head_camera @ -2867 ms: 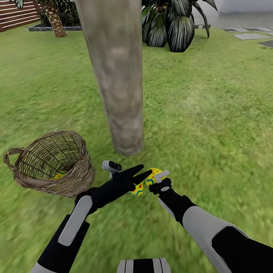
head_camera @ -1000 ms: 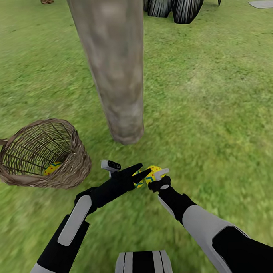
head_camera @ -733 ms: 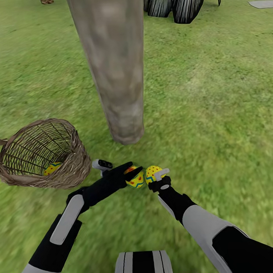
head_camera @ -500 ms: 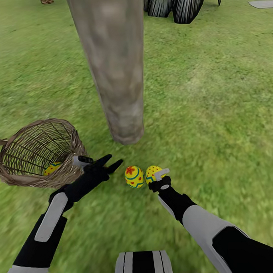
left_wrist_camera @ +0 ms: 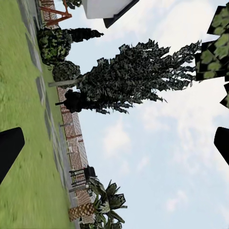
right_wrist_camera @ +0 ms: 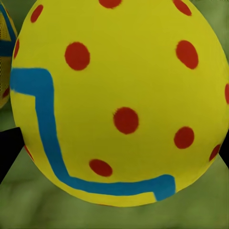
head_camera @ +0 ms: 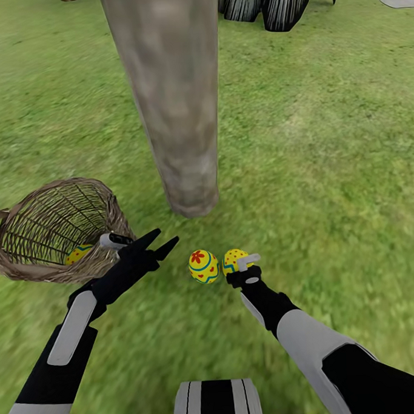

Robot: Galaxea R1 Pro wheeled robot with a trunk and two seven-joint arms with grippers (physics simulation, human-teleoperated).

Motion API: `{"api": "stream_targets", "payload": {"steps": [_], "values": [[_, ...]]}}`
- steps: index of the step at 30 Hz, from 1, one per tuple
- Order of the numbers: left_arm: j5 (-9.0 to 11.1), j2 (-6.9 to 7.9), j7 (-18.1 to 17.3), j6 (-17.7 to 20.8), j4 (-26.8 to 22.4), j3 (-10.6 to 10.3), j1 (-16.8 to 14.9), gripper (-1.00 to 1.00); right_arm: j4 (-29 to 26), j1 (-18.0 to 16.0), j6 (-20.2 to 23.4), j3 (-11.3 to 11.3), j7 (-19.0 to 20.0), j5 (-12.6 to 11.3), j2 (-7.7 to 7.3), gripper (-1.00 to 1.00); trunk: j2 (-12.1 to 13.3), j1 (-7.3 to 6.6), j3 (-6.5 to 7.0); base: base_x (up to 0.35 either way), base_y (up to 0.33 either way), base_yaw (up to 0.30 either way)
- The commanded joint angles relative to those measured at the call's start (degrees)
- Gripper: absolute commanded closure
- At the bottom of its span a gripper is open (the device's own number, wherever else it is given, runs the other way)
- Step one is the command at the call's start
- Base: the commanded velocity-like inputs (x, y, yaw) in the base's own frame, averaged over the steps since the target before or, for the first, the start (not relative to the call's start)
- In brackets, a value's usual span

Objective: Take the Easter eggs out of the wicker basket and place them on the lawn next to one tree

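I am looking down on the lawn (head_camera: 326,164), short green grass running out in every direction, with grey paving slabs (head_camera: 402,0) and a dark broad-leaved plant (head_camera: 284,5) at its far edge. The tree (head_camera: 176,99) rises straight ahead of me, a thick mottled grey-brown trunk whose foot meets the grass just beyond my grippers. My left wrist camera points off toward the sky and shows a slatted brown fence (left_wrist_camera: 71,129), dark conifers (left_wrist_camera: 129,78) and a palm (left_wrist_camera: 107,202).

Two eggs sit on the grass just in front of the trunk's foot, almost side by side. The flower-marked egg (head_camera: 203,266) lies free, apart from my left gripper (head_camera: 160,243), whose black fingers are spread wide and hold nothing. The dotted egg (head_camera: 235,261) sits right at my right gripper (head_camera: 242,267); in the right wrist view it stands between the two dark fingertips with its narrow end away from the ground-side band, but I cannot tell whether the fingers press on it.

The wicker basket (head_camera: 113,218) stands on the lawn to the left of the trunk, tilted slightly, its loop handle pointing away to the left. The third egg (head_camera: 78,254) lies inside against the near wall.

I can read no writing or labels anywhere.
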Motion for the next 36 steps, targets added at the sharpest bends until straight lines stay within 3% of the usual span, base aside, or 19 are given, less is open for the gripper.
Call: {"api": "stream_targets", "payload": {"steps": [1,10,11,14,27,33,36], "values": [[0.3,0.04,0.0,0.3,0.0,-0.1,0.0,-1.00,1.0,0.0,0.2,0.6,-0.3,-1.1,-0.01,1.00,0.0,0.03,-0.04,0.000,0.000,0.000],[0.4,0.02,0.0,0.3,0.0,0.0,0.0,-1.00,0.9,0.0,0.2,0.7,-0.2,-1.1,0.03,1.00,0.0,0.03,-0.04,0.000,0.000,0.000],[0.4,0.02,0.0,0.3,0.0,0.0,0.0,-1.00,0.9,0.0,0.2,0.7,-0.2,-1.1,0.03,-1.00,0.0,0.03,-0.04,0.000,0.000,0.000],[0.4,-0.06,0.0,0.3,0.0,0.0,0.0,-1.00,0.9,0.0,0.2,0.7,-0.1,-1.1,0.03,-1.00,0.0,0.03,-0.04,0.000,0.000,0.000],[0.4,-0.12,0.0,0.4,0.0,0.0,0.0,-1.00,0.7,0.0,-0.1,0.6,-0.1,-1.1,0.00,-1.00,0.2,-0.31,2.84,0.000,0.000,0.000],[0.3,-0.47,0.1,0.5,0.1,-0.9,0.0,-1.00,-3.2,0.0,0.4,0.4,-0.2,-1.2,-0.41,-1.00,0.3,-0.46,4.17,0.000,0.000,0.000],[0.3,-1.16,0.3,1.2,0.1,-1.1,0.0,-1.00,-4.1,0.1,4.4,0.3,-0.1,-1.3,-0.52,-1.00,0.3,-0.54,4.84,0.000,0.000,0.000]]}}
